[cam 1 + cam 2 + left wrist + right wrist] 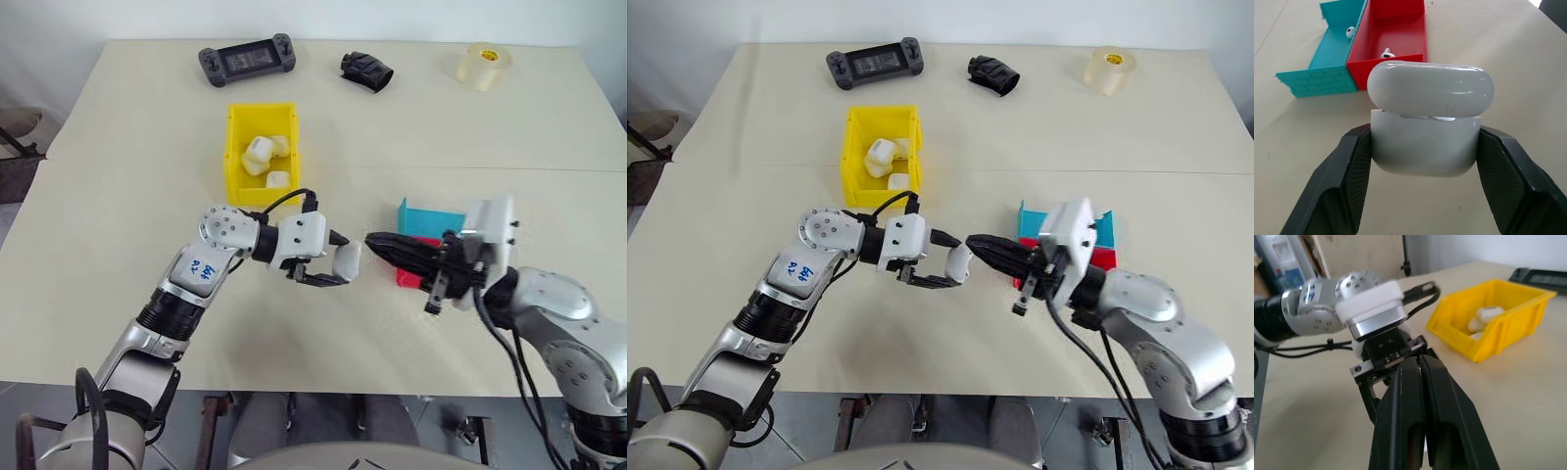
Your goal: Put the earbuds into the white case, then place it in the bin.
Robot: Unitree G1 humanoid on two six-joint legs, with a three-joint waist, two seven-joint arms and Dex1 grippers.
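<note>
**Case held in my left gripper, right gripper closed beside it**

My left gripper (pixel 328 264) was clamped on the white case (pixel 347 260), one black finger (pixel 1344 181) pressed against each side of its body, above the desk (pixel 118 196). The case's lid (pixel 1431 90) stood slightly ajar, a thin gap showing between it and the body. I held the case over the middle of the desk, clear of the surface as far as I could tell.

Behind my left gripper, farther up the desk, sat the yellow bin (pixel 235 162) with other white cases (pixel 257 155) already lying in it. Beyond the bin, near the far edge, lay a black game controller (pixel 246 61), then a black crumpled thing (pixel 365 70) and a roll of tape (pixel 483 65).

Just to the right of the case, my right gripper (pixel 377 244) pointed its tips at it, fingers (pixel 1415 401) pressed together with nothing between them. Whether the tips touched the case I could not tell.

Behind my right gripper stood a blue tray (pixel 431 217) and a red tray (pixel 1396 29) side by side, touching. One earbud (pixel 1350 32) lay in the blue tray and another earbud (pixel 1385 53) in the red one.
</note>
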